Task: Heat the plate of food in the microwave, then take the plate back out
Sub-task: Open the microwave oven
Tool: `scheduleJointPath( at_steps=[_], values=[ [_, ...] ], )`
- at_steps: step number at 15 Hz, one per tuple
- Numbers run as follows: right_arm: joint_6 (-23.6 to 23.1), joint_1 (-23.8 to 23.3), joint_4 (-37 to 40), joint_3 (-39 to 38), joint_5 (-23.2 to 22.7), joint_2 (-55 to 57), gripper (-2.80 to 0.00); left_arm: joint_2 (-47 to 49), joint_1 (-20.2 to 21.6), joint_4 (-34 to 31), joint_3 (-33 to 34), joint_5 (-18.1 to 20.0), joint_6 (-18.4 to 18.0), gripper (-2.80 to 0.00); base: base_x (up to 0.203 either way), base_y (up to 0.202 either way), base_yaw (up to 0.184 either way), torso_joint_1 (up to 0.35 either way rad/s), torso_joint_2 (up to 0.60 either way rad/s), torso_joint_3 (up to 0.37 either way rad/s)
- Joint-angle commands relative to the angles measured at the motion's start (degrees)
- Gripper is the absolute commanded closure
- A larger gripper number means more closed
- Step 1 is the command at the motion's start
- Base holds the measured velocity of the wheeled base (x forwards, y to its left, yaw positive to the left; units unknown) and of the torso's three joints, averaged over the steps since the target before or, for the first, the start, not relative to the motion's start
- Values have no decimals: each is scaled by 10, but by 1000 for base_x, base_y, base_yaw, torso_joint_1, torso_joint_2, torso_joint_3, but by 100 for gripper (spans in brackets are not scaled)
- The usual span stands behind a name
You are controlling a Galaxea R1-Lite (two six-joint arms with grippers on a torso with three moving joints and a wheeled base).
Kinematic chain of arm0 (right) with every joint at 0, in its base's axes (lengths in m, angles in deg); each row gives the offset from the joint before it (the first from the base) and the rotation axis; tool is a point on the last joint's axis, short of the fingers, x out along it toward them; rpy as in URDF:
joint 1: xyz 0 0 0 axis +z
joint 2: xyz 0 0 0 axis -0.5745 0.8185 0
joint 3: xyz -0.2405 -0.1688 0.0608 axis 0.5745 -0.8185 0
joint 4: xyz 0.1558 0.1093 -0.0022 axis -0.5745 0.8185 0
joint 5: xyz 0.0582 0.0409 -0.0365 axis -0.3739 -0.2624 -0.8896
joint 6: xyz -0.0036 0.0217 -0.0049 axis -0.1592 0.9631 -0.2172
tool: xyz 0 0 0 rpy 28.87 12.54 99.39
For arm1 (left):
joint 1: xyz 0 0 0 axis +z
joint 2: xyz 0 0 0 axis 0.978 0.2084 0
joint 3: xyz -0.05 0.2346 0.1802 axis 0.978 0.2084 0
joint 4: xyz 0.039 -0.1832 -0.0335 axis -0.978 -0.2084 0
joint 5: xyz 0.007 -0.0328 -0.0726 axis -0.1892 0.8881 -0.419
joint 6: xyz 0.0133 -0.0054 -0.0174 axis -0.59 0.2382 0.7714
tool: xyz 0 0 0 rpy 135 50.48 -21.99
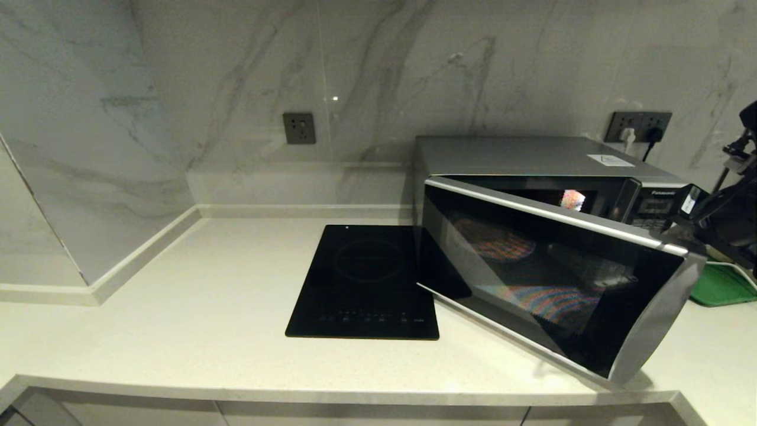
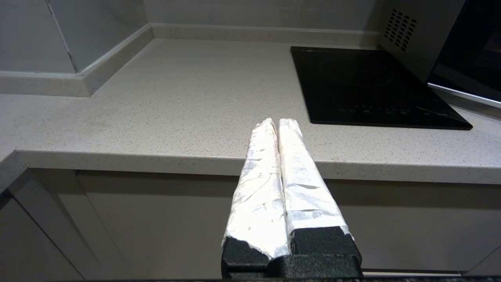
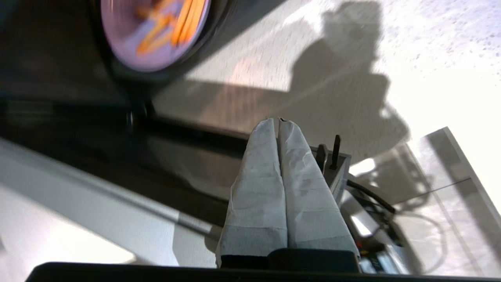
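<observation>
The silver microwave (image 1: 532,155) stands at the right of the counter, its dark glass door (image 1: 550,278) swung partly out on the left hinge. Inside, the pale-lilac plate of food (image 3: 152,31) with orange sticks shows in the right wrist view. My right gripper (image 3: 278,120) is shut and empty, close to the inner side of the door's free edge, beside its latch hooks (image 3: 330,152). In the head view the right arm (image 1: 730,216) is at the far right, by the button panel. My left gripper (image 2: 277,121) is shut and empty, low in front of the counter's edge.
A flat black induction cooktop (image 1: 366,284) lies left of the microwave, partly under the open door. A green tray (image 1: 724,287) sits at the far right behind the door's edge. Wall sockets (image 1: 298,128) and a plugged outlet (image 1: 641,126) are on the marble wall.
</observation>
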Motion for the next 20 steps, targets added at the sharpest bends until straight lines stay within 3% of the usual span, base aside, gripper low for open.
scheduleJointPath(
  at_steps=[1,3,13,16,20],
  values=[
    [-17,30,3,-28,-2,-33,0,0,0,0,0,0,0,0,0,0,0,0,0,0],
    [-40,63,3,-45,-2,-51,0,0,0,0,0,0,0,0,0,0,0,0,0,0],
    [-61,263,3,-122,-2,-144,0,0,0,0,0,0,0,0,0,0,0,0,0,0],
    [-80,277,-3,-161,-31,-165,0,0,0,0,0,0,0,0,0,0,0,0,0,0],
    [-85,277,-31,-174,-33,-164,0,0,0,0,0,0,0,0,0,0,0,0,0,0]
  ],
)
